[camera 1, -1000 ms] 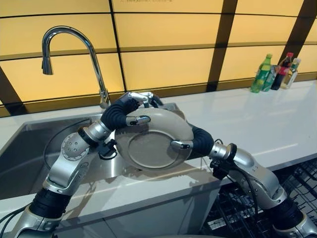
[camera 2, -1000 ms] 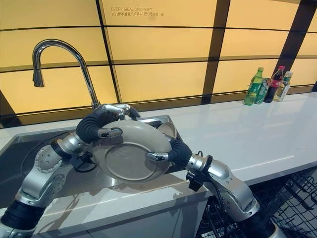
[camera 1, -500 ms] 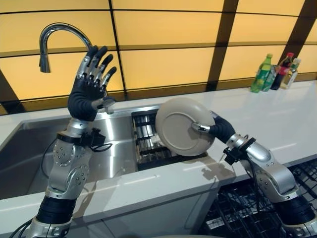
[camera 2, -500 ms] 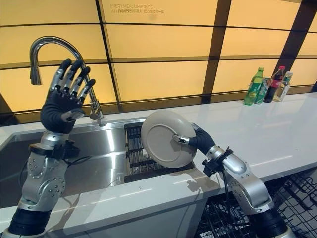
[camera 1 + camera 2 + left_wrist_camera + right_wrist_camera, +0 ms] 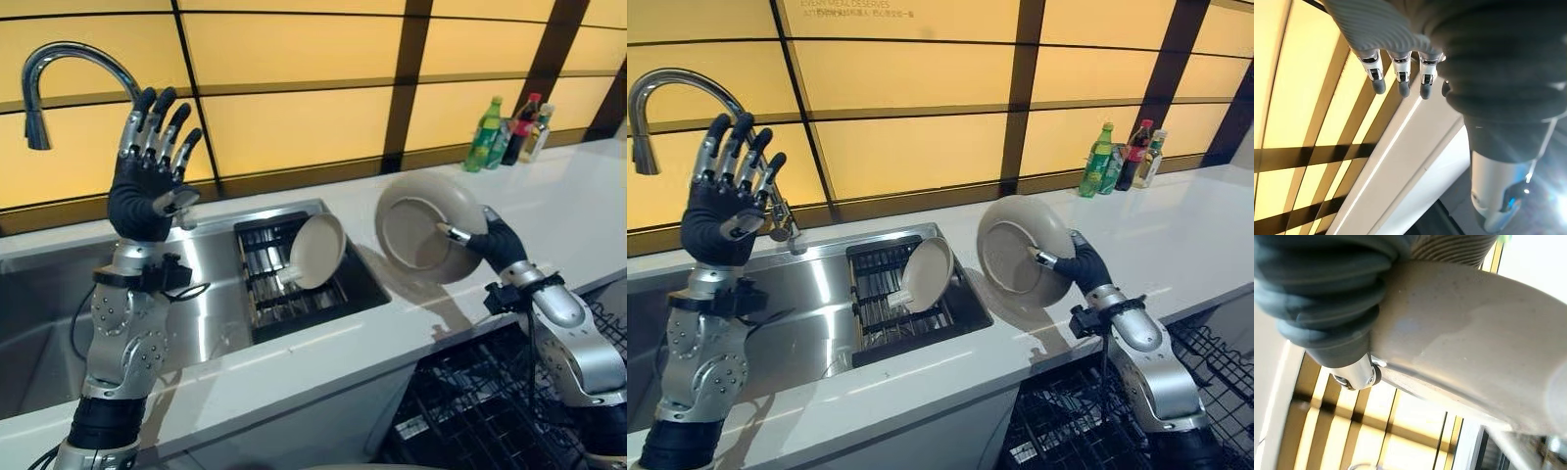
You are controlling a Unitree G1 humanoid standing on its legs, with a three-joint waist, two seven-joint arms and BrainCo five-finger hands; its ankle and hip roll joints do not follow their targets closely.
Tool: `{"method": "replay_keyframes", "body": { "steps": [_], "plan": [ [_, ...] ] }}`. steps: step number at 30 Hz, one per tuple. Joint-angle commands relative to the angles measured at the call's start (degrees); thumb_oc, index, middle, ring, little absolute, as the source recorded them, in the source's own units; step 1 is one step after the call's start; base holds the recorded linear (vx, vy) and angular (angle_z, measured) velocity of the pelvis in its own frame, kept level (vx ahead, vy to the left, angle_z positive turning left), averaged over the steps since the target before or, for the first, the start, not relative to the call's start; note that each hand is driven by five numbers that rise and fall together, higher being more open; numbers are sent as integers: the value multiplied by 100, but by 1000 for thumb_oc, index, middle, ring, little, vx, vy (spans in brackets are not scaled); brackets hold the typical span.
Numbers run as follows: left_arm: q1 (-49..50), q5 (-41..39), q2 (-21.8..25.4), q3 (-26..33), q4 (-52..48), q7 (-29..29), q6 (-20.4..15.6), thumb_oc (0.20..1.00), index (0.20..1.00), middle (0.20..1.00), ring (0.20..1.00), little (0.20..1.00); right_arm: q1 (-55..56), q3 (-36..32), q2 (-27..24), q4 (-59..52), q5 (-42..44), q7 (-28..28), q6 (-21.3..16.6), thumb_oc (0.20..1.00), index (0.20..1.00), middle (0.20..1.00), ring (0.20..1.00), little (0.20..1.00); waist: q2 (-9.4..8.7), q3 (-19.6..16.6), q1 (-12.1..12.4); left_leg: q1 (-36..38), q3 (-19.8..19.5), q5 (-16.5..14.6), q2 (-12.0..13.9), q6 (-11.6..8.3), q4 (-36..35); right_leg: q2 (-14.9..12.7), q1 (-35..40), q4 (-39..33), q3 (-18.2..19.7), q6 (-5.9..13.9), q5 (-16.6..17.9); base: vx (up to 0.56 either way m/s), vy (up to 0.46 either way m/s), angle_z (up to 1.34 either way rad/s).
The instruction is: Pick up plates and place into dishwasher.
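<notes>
Holding a plate [image 5: 419,227] by its edge, the right hand [image 5: 493,243] had its thumb on the plate's front and its fingers behind it. The plate was tilted up on its side, in the air over the white counter [image 5: 578,211], just to the right of the sink [image 5: 201,294]. 1 more plate [image 5: 315,252] leaned in the dark rack [image 5: 265,294] inside the sink. The left hand [image 5: 147,186] was up high beside the tap [image 5: 59,69], with its fingers straight and spread wide, holding nothing. 3 bottles [image 5: 509,132] stood far back on the counter by the yellow wall [image 5: 294,117]. A black wire rack [image 5: 470,411] sat low under the counter edge.
</notes>
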Motion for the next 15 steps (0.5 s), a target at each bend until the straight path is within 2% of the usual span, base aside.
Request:
{"method": "replay_keyframes", "body": {
  "steps": [1,7,11,15],
  "plan": [
    [-108,-133,317,157,310,316,-101,1000,1000,1000,1000,1000,-287,-533,-234,62,-172,-564,-522,200,200,200,200,200,-82,-57,-207,-76,45,-269,-86,252,35,133,3,49,45,-33,-88,12,-46,-40],
    [161,-173,179,633,569,266,113,1000,1000,1000,1000,1000,442,-1303,27,99,-345,-579,-541,200,200,200,200,200,-108,41,-434,-58,186,-249,-73,264,35,120,-55,49,195,8,-14,14,-72,-28],
    [163,-154,124,742,716,178,174,1000,1000,1000,1000,1000,728,-1550,110,407,-769,-834,-441,200,200,200,200,200,-130,124,-532,-47,241,-257,-70,255,35,139,-101,49,216,10,24,3,-90,-13],
    [204,-130,141,847,773,135,227,1000,1000,1000,1000,1000,958,-1739,194,811,-751,-935,-384,200,200,200,200,200,-127,208,-613,-21,270,-310,-52,231,35,167,-119,49,230,24,-7,17,-90,-4]
  ]
}}
